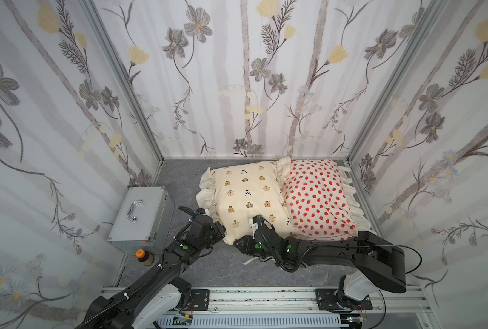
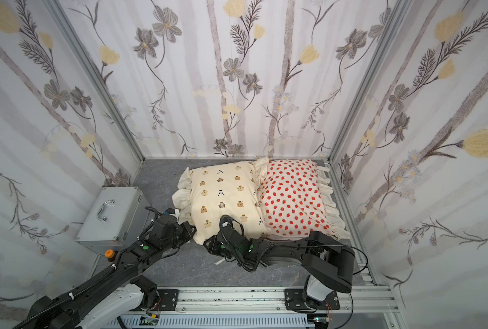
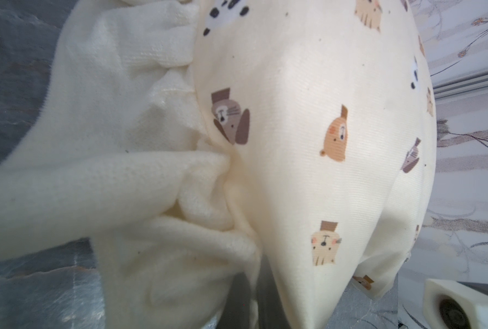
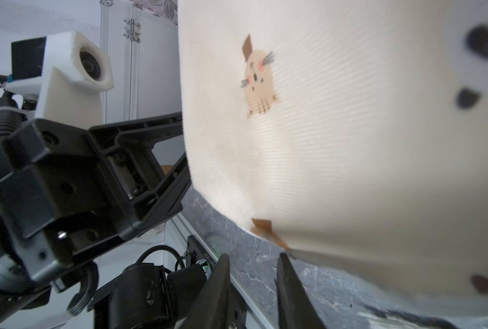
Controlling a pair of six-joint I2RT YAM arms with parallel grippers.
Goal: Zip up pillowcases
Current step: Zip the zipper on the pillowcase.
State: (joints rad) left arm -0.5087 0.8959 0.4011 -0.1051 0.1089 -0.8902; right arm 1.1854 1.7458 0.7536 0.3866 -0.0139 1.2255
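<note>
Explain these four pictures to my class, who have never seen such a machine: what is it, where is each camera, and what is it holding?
This is a robot with two black arms, each ending in a two-fingered end effector. Two pictures look down from one overhead camera pair; two come from cameras on the arms' wrists. On the grey table lie a cream bear pillowcase and a strawberry pillowcase, touching side by side; near them are a metal case and a small orange-capped bottle. The left end effector is shut on the bear pillowcase's near corner, by the ruffle. The right end effector is open, holding nothing, its fingers close to that pillowcase's near edge.
</note>
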